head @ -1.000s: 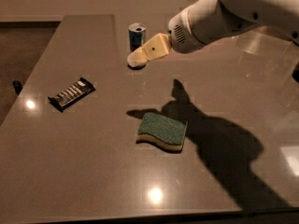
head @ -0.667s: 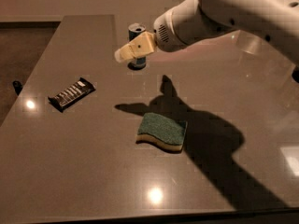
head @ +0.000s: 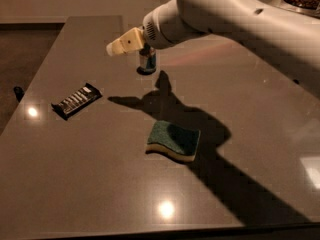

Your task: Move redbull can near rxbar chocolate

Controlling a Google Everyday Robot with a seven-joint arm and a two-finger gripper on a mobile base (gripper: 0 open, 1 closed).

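Note:
The redbull can (head: 147, 62) stands upright at the far middle of the dark table (head: 75, 184); its top is hidden behind my arm. The rxbar chocolate (head: 76, 100) lies flat at the left, a black bar with white stripes. My gripper (head: 119, 45) has cream fingers that point left; it hovers just up and left of the can, in front of its top. It holds nothing that I can see.
A green-and-yellow sponge (head: 173, 141) lies in the middle of the table, right of the bar. My white arm (head: 240, 19) crosses the upper right and casts a broad shadow over the table's right half. The table's left edge borders a dark floor.
My gripper has swung left and moved away from the camera, from right of the can to just over and left of it. The can, bar and sponge have not moved.

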